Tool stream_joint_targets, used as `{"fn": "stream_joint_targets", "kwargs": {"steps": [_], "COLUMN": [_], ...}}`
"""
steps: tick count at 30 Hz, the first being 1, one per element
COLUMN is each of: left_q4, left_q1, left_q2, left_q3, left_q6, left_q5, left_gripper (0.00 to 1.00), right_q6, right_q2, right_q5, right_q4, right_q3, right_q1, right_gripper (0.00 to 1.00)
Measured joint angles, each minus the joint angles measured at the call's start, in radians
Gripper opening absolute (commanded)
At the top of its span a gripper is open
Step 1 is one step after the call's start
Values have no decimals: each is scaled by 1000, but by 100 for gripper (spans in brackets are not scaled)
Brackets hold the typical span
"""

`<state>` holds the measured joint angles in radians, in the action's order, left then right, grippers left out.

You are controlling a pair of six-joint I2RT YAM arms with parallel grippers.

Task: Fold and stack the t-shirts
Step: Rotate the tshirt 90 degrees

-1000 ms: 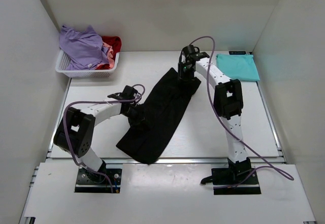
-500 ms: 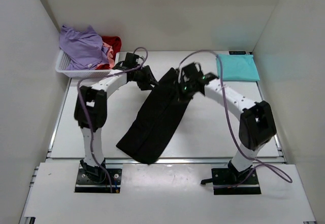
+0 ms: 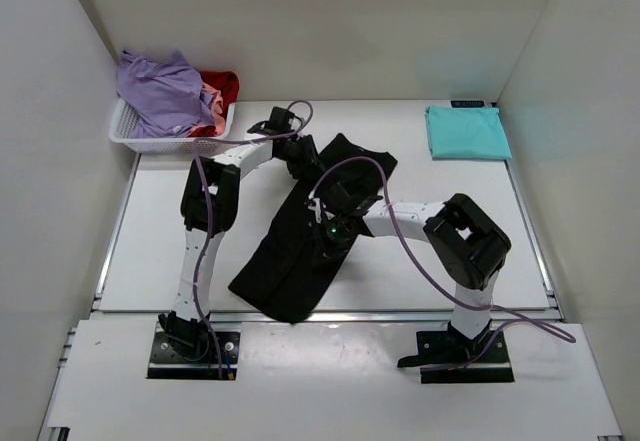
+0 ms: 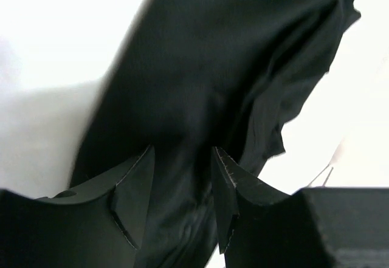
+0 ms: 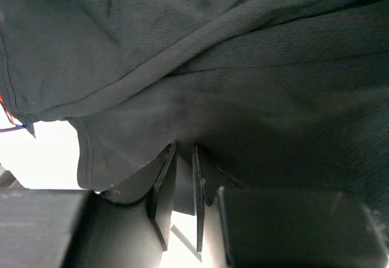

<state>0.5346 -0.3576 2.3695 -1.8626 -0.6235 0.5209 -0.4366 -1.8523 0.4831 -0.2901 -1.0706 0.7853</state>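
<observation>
The black t-shirt (image 3: 315, 221) lies in a long diagonal band across the middle of the table. My left gripper (image 3: 303, 164) is at its upper left edge; in the left wrist view its jaws (image 4: 181, 152) stand apart with black cloth (image 4: 231, 61) between them. My right gripper (image 3: 325, 229) is low over the middle of the shirt; in the right wrist view its jaws (image 5: 184, 149) are nearly together with a small gap still between the tips over the black cloth (image 5: 243, 67). A folded teal t-shirt (image 3: 468, 131) lies at the back right.
A white lattice basket (image 3: 165, 143) at the back left holds the lavender t-shirt (image 3: 160, 91), a red one (image 3: 224, 85) and a pink one (image 3: 209, 97). White walls close in the table on the left, back and right.
My left gripper swung from the shirt's left side up to its upper left edge. My right gripper moved from the shirt's top down to its middle, the arm folding back.
</observation>
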Motion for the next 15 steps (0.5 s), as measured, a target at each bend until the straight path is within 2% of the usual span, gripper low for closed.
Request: {"fn": "stream_joint_targets", "kwargs": {"steps": [5,15], "left_q4": [19,13], "left_q1": [13,66], "left_q2": [58,89], "left_q3": [-84,-149], "left_q6": [-14,-75], "left_q5": [-6,-94], "left_gripper": [53,52], "right_q6": [-9,80], "right_q2": [-5,-22], "right_q5": [-42,-163], "right_q4": [-50,-213], "right_q3": [-21,-112], "right_q1": [-22,-200], "right_gripper": [16,15]}}
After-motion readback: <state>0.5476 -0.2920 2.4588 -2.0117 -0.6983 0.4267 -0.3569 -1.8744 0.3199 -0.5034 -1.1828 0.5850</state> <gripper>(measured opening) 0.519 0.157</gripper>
